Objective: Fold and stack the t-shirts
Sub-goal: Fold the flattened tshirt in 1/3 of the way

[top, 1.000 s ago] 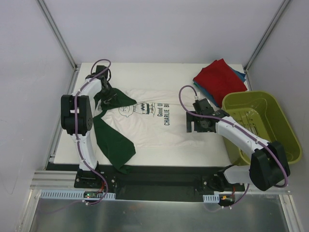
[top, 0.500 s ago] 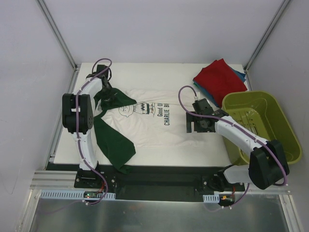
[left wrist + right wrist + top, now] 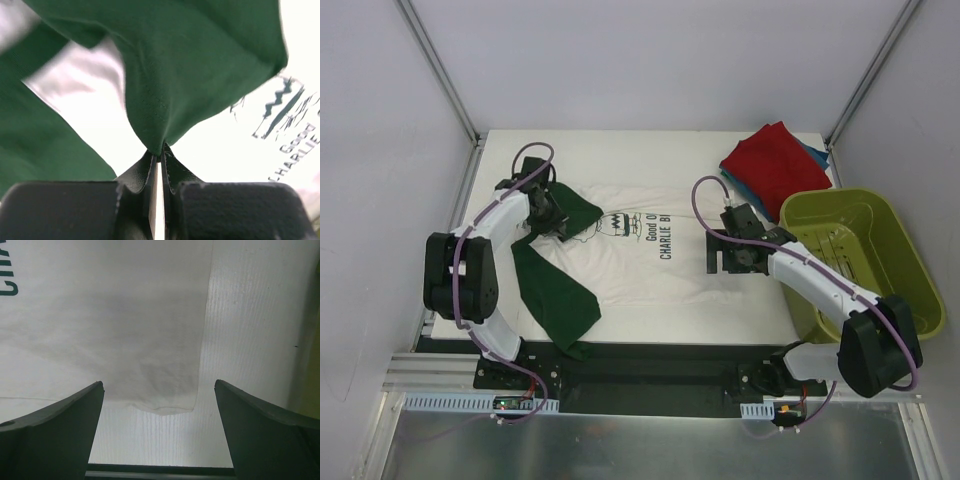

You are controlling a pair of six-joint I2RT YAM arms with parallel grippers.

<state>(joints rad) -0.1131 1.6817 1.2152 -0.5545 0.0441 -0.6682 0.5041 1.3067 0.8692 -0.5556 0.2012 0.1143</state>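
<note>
Left gripper (image 3: 552, 212) is pinched tight on the far dark green sleeve (image 3: 200, 75) of the cream-white cotton t-shirt (image 3: 630, 262). The shirt lies flat on the white table (image 3: 720, 320), long axis left-right, collar leftward. Its hem is under the wide-open, empty right gripper (image 3: 728, 262).

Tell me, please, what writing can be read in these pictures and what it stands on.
"Good O": chest of the cream shirt, the rest unreadable.
"CHARLIE B": second line of the same print, likewise trailing off.
Right wrist view: lettering cut off at the edge, unreadable.
No other text.
</note>
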